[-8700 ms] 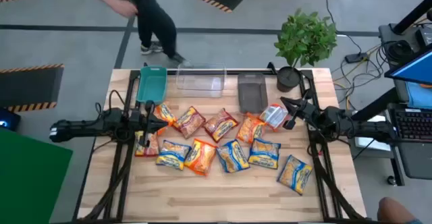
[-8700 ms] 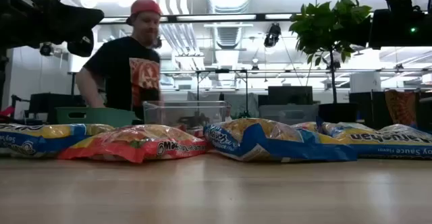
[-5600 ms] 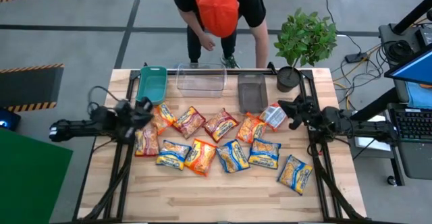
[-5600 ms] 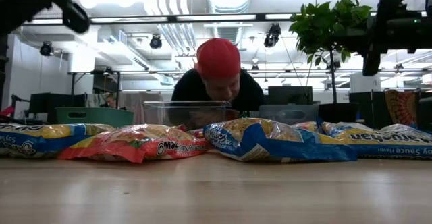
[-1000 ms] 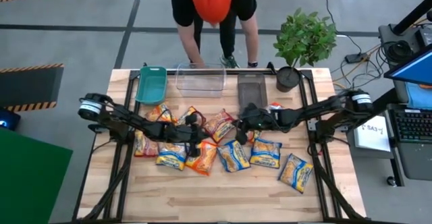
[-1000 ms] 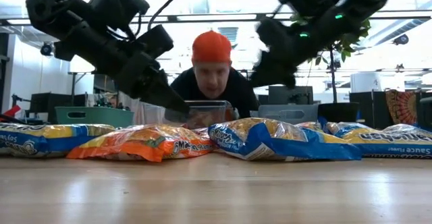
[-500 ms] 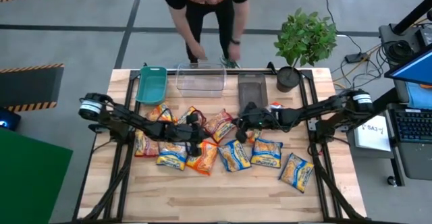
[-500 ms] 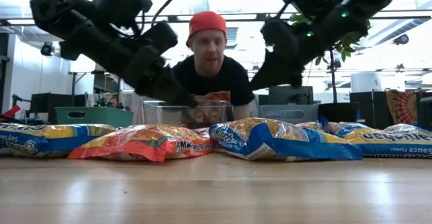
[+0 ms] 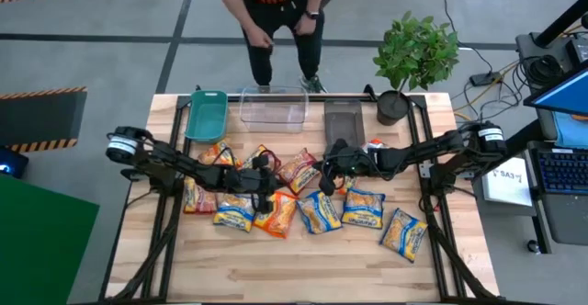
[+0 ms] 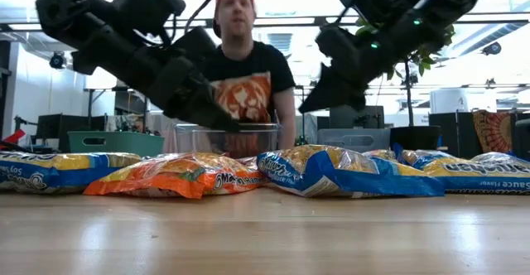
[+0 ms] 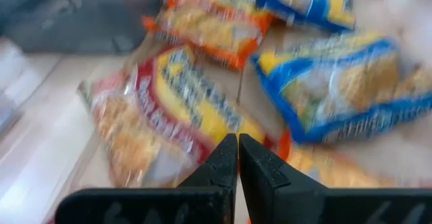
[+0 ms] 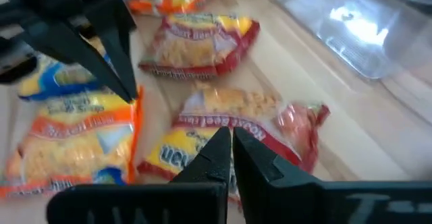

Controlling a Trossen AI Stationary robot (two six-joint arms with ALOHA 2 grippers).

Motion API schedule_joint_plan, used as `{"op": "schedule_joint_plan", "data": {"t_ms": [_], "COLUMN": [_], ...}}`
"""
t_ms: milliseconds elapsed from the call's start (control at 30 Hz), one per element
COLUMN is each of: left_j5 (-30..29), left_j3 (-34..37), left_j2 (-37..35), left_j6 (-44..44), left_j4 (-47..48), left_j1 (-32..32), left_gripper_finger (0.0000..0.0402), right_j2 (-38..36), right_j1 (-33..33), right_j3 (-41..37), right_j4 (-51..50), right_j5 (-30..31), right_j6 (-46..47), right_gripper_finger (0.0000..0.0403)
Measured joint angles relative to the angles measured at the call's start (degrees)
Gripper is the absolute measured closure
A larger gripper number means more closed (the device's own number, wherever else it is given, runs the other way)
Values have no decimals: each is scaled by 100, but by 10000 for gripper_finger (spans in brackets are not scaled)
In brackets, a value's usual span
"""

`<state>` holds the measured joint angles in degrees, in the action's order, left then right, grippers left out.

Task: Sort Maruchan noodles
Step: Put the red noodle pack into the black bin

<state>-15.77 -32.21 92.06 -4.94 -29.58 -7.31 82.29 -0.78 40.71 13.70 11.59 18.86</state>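
Observation:
Many Maruchan noodle packets in blue-and-yellow, orange and red lie flat across the middle of the wooden table (image 9: 303, 268). My left gripper (image 9: 269, 184) is shut and hovers just left of a red packet (image 9: 299, 168), which lies ahead of its fingertips (image 11: 237, 144). My right gripper (image 9: 323, 171) is also shut and hangs over the same red packet (image 12: 236, 119) from the right. A second red packet (image 12: 202, 42) lies beyond it. An orange packet (image 12: 74, 150) lies under the tip of my left gripper (image 12: 128, 89). In the low view both grippers hang above the packets.
A teal bin (image 9: 207, 114), a clear bin (image 9: 273, 108) and a grey bin (image 9: 343, 124) stand along the far edge. A potted plant (image 9: 413, 57) stands at the far right corner. A person (image 9: 276, 11) stands behind the clear bin. Bare wood runs along the near edge.
Both arms have moved inward and down over the packets, with their fingers shut. The person at the far edge has straightened up from bending over the clear bin.

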Motion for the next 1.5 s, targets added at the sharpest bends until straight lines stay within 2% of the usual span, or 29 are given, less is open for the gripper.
{"op": "schedule_joint_plan", "data": {"t_ms": [633, 900, 1267, 1367, 1500], "left_j5": [-20, -172, -243, -486, -754], "left_j3": [94, 94, 96, 96, 96], "left_j2": [-36, 38, 535, 622, 735], "left_j6": [-16, -25, -23, -25, -23], "left_j4": [-49, -137, -695, -739, -795], "left_j1": [3, 2, 2, 2, 9], "left_gripper_finger": [402, 402, 402, 402, 402], "right_j2": [80, 88, 309, 312, 312], "right_j1": [-2, -2, -1, -4, -13], "right_j3": [1, 6, 13, 13, 13], "right_j4": [161, 162, 63, -60, -191], "right_j5": [1, 29, 42, 45, 46], "right_j6": [267, 792, 1537, 1819, 2335], "right_gripper_finger": [394, 394, 393, 383, 344]}}
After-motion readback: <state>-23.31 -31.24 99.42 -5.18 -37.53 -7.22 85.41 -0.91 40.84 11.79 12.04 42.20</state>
